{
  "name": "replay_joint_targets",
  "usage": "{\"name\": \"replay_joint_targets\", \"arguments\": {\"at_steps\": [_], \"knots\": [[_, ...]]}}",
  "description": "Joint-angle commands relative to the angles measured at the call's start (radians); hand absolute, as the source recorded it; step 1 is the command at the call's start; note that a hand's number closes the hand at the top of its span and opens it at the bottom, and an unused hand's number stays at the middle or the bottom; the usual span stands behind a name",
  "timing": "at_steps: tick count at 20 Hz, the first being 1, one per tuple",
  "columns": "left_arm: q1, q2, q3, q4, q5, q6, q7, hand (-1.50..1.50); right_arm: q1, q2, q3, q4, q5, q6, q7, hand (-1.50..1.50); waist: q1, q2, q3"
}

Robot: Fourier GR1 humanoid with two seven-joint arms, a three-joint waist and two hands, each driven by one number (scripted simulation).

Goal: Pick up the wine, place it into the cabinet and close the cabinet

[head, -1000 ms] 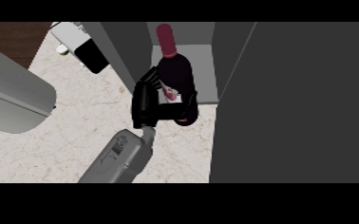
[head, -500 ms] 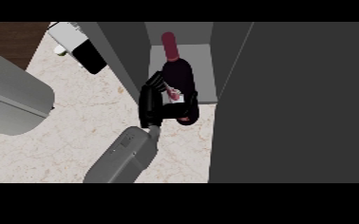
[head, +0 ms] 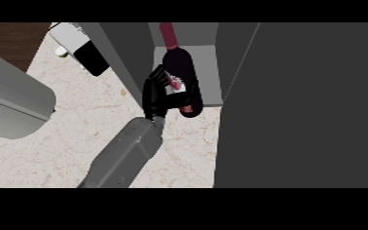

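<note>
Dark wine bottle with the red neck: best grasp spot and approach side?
Grip the dark wine bottle with the red neck round its wide lower body, coming from its left. Its neck already points into the open grey cabinet, and the dark cabinet door blocks the right. The black hand is wrapped there now. Which hand it is cannot be told.

a pale marbled counter [head: 64,141] fills the lower left. a dark wood strip [head: 18,41] shows at the upper left corner. a big grey rounded shape [head: 18,105] sits at the left edge. a wide dark grey panel [head: 302,107] covers the right side.
</note>
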Motion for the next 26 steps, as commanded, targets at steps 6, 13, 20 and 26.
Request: {"name": "replay_joint_targets", "arguments": {"at_steps": [6, 13, 20, 26], "knots": [[-0.230, 0.000, 0.098, 0.214, 0.056, -0.037, 0.050, 1.50, 0.055, 0.009, 0.003, -0.158, -0.084, 0.006, 0.055, -1.50, -0.006, 0.003, 0.000], [-0.342, 0.000, 0.139, 0.280, 0.064, 0.009, 0.058, 1.50, 0.115, 0.008, 0.006, -0.197, -0.100, 0.042, 0.022, -1.50, -0.013, -0.003, 0.001], [-0.396, 0.033, 0.151, 0.427, 0.006, 0.016, 0.009, 1.50, 0.108, 0.017, -0.006, -0.142, -0.106, 0.056, 0.004, -1.50, -0.010, 0.004, 0.001], [-0.491, 0.058, 0.116, 0.555, -0.069, 0.146, 0.040, -1.50, 0.088, 0.028, -0.023, -0.102, -0.121, 0.065, -0.013, -1.50, -0.015, 0.008, 0.001]]}}
